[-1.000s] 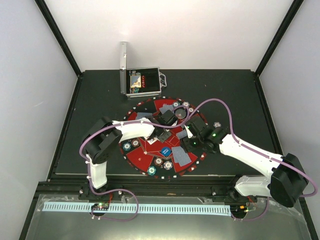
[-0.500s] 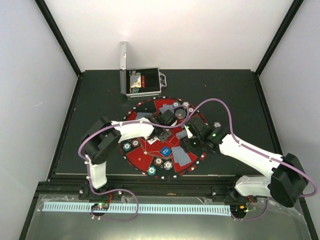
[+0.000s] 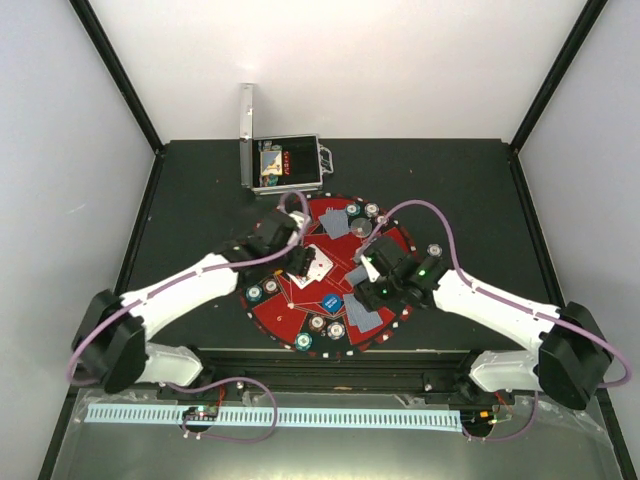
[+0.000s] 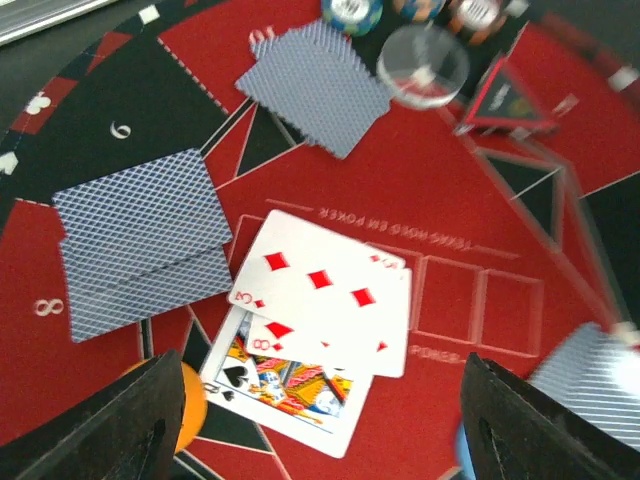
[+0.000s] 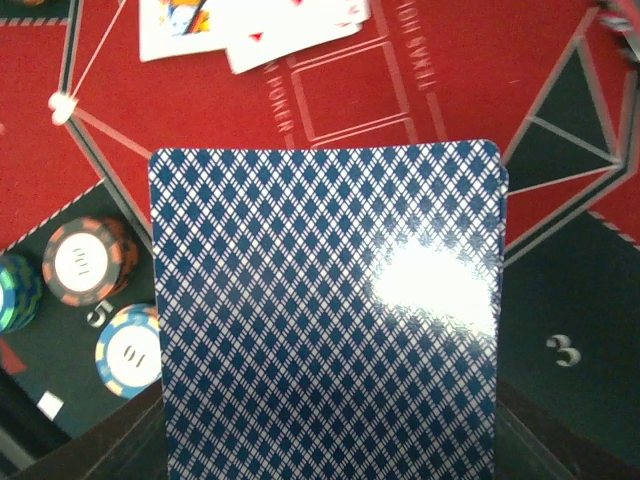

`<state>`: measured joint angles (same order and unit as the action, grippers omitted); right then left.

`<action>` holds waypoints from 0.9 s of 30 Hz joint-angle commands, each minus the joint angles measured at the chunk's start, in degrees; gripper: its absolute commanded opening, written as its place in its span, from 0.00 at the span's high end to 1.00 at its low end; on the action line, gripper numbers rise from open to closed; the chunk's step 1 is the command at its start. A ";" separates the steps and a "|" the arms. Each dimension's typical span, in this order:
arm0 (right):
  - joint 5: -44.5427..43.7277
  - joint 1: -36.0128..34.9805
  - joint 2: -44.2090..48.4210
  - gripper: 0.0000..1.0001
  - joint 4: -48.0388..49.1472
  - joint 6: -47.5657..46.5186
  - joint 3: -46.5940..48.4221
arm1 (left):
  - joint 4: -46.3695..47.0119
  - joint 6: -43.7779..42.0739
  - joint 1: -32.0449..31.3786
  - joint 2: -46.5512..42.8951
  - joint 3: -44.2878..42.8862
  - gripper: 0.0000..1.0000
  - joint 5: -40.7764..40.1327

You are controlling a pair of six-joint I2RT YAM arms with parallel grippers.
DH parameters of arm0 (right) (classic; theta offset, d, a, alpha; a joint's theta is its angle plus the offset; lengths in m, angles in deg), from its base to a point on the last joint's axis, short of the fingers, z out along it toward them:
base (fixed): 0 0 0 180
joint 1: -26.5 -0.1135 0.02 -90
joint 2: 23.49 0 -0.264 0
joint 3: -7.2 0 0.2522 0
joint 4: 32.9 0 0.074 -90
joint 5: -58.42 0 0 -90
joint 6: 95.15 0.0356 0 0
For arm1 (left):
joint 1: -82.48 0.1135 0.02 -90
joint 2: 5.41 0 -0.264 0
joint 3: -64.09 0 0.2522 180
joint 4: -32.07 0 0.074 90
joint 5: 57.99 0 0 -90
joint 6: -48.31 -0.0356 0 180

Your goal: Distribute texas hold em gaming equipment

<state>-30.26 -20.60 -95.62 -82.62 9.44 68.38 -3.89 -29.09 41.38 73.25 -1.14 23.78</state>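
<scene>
The left gripper [image 3: 298,260] is seen from above over the centre-left of the round red-and-black poker mat [image 3: 290,300], its jaws spread wide with nothing gripped between them. In the left wrist view, three face-up cards [image 4: 320,335], two diamonds fanned over a spade court card, are shown lying on the red felt just beyond the open fingers [image 4: 120,430], in line with the gap between them. An orange disc [image 4: 192,395] is seen beside the left finger. A face-down pair [image 4: 140,240] is laid to the left, and a clear disc [image 4: 423,65] is set further ahead. To the right, the right gripper [image 5: 330,445] is closed on a blue-backed card stack [image 5: 325,300], held flat above the mat, with striped chips [image 5: 80,262] visible below its left side
</scene>
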 commanded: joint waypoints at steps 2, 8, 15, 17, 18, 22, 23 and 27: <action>1.83 -4.96 -2.43 0.38 1.92 -3.64 2.04 | 5.91 10.92 6.81 -9.59 5.33 0.23 26.65; 4.96 -8.87 -2.86 0.38 3.68 -6.23 3.34 | 4.51 11.56 8.89 -8.50 6.12 0.26 48.78; 6.02 -11.48 -3.78 0.38 3.93 -7.72 5.56 | 5.72 10.65 8.82 -2.36 6.67 0.30 60.46; 5.89 -11.87 -3.80 0.38 3.94 -7.97 5.93 | 5.54 10.05 8.80 -0.60 6.56 0.31 61.89; 5.89 -12.06 -3.74 0.38 3.96 -7.98 6.06 | 5.39 9.86 8.72 0.17 6.59 0.31 62.02; 5.82 -12.50 -3.54 0.38 3.76 -8.15 6.06 | 4.66 9.15 8.73 1.82 6.64 0.32 62.32; 5.72 -12.64 -3.49 0.38 3.72 -8.16 6.03 | 4.66 9.04 8.70 1.85 6.72 0.32 62.35; 5.46 -12.83 -3.13 0.38 3.86 -8.20 5.82 | 4.22 9.00 8.70 2.34 7.20 0.35 61.76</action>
<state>-24.97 -32.79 -99.25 -79.91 2.21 72.73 0.37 -18.99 50.01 74.97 5.75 83.64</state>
